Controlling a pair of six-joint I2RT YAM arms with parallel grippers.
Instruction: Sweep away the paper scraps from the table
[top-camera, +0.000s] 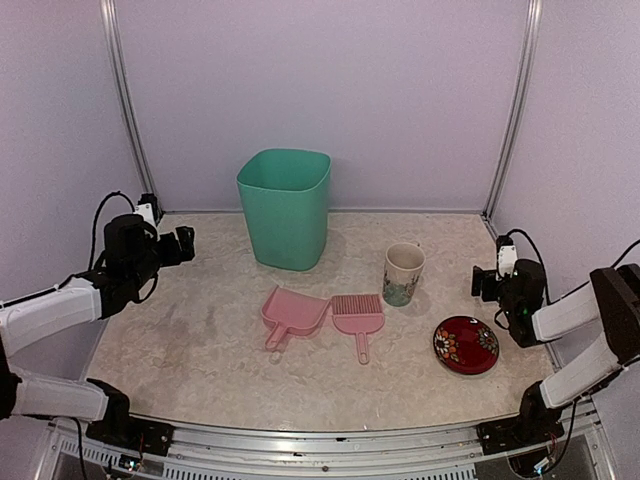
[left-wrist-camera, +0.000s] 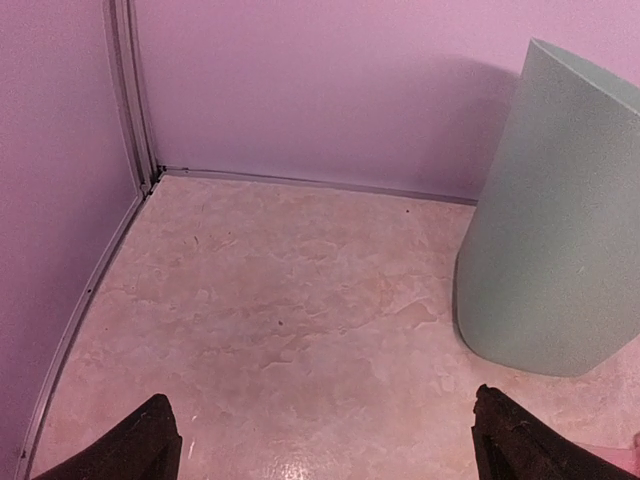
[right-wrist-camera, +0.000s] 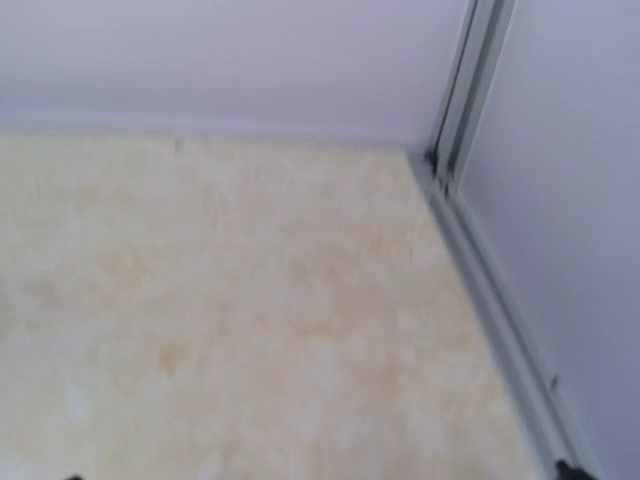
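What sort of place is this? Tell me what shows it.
Probably a robot test cell: plain wall panels joined by metal corner rails, two arms bolted at the front edge of the table, and a bin, dustpan and cup staged as props.

- Soft, even light is filling the top view; the bin (top-camera: 285, 210) and cup (top-camera: 403, 275) are casting faint shadows.
- The left wrist view is coming through sharp and pink-tinted, with glare on the table (left-wrist-camera: 296, 467).
- The right wrist view is looking blurred and pale.
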